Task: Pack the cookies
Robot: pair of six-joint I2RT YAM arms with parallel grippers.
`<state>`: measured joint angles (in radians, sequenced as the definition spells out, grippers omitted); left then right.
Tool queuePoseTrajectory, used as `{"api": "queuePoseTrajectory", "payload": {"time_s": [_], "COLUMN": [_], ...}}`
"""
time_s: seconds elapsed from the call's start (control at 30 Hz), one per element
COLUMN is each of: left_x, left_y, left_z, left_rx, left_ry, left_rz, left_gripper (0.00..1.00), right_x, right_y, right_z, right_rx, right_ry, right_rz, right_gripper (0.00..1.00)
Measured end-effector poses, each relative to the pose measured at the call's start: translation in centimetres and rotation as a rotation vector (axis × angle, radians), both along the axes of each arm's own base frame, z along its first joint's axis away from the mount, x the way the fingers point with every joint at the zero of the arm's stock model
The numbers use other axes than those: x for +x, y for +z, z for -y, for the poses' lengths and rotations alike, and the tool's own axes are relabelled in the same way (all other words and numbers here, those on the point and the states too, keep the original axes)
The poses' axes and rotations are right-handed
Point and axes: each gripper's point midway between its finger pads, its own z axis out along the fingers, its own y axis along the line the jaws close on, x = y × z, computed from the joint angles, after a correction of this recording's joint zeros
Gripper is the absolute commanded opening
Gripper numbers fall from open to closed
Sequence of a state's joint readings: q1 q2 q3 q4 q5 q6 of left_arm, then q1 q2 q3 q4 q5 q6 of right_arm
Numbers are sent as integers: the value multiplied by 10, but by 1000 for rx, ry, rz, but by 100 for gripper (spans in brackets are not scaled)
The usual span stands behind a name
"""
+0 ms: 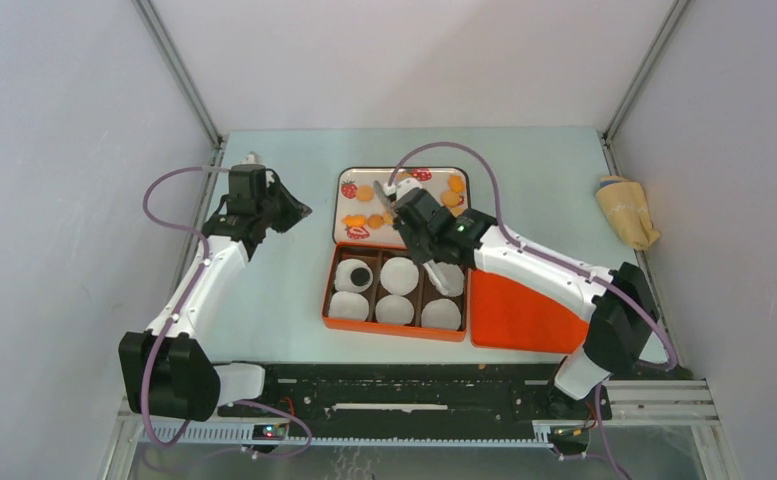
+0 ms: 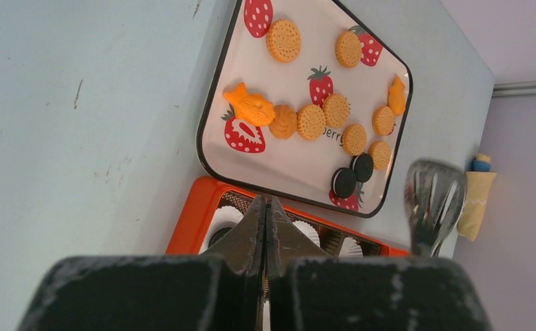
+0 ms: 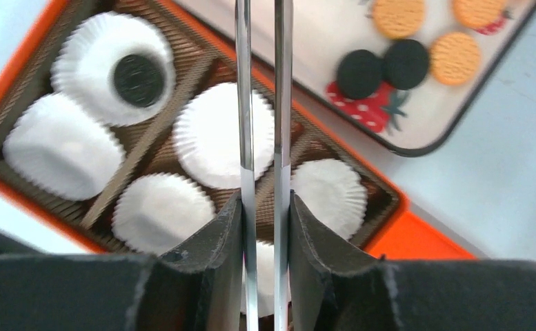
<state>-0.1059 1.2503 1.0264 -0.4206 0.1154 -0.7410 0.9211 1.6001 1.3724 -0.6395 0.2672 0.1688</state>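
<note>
A yellow cloth-like bundle (image 1: 625, 209) lies near the pale table's (image 1: 284, 292) right edge, apart from the flat orange lid (image 1: 517, 316).

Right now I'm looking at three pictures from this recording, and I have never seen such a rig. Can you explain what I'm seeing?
Two robot arms are bolted to a table edge. The wide picture looks down from above and behind them. The other two come from a camera on each wrist. The left arm has its jaws shut on nothing. The right arm pinches metal tongs in its jaws, over an orange box. The box's six compartments hold white paper cups, and one cup has a black cookie in it. Beyond the box is a strawberry-print tray with golden cookies and two more black ones. An orange lid lies at the box's right, and a yellow cloth item sits at the far right.
</note>
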Motion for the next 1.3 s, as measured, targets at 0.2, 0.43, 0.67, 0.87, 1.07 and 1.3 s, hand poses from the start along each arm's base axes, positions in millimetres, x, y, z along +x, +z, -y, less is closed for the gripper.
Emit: {"api": "queuePoseTrajectory", "payload": {"time_s": [0.2,0.43,0.67,0.87,1.07,1.3], "left_x": [0,-1,-1,-1,-1,-1], "left_y": [0,0,0,0,0,0], "left_z": [0,2,3,3,3,3], "left_rx": [3,0,1,1,1,0], "left_ry": [-8,-20,-26,-26,-26,-26], "left_rz": [1,2,3,3,3,3], "left_gripper": [2,2,2,2,2,2], "right_x": [45,80,88,90,87,77], "right_y": [-13,-33,-38,-53,-63,-73], "right_z": [38,51,63,73,79,81], "right_rx": [-70,-126,-141,-161,-170,-177], "right_ry": [-154,-228,-259,-280,-294,-290], "right_rz": [-11,-40,-63,-109,-145,-189], "right_gripper": [46,46,46,49,55,54]}}
